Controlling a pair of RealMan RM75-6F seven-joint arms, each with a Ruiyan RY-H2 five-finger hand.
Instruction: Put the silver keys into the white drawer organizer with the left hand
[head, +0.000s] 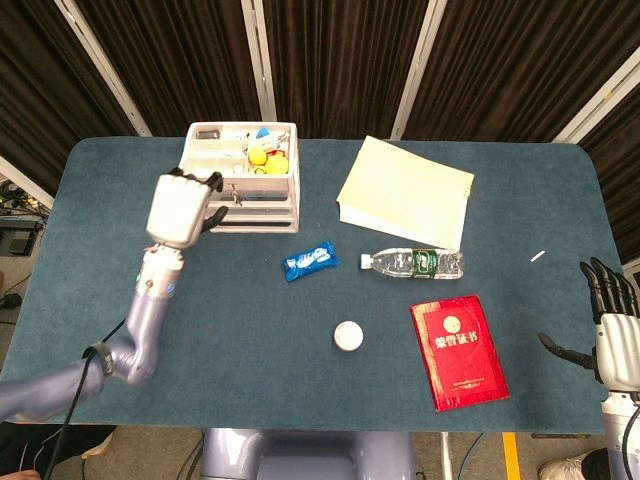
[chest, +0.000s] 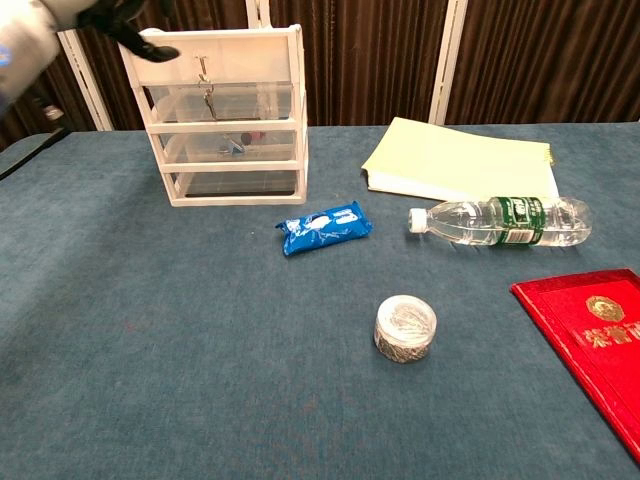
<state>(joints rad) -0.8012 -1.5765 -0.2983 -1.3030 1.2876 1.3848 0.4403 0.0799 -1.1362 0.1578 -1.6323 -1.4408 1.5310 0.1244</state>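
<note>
Left hand (head: 183, 208) just left of the white drawer organizer (head: 243, 178) — fingers spread, holding nothing. Silver keys (chest: 206, 92) hang at the organizer's front, below the rim; they are not inside. Judgement: release looks made; draw the hand off leftward and clear, no brushing the rim, or the keys may slip off. Right hand (head: 616, 335) far right of the organizer, fingers apart, empty. Blue felt table (head: 120, 330); dark curtains (head: 330, 60) behind.
</note>
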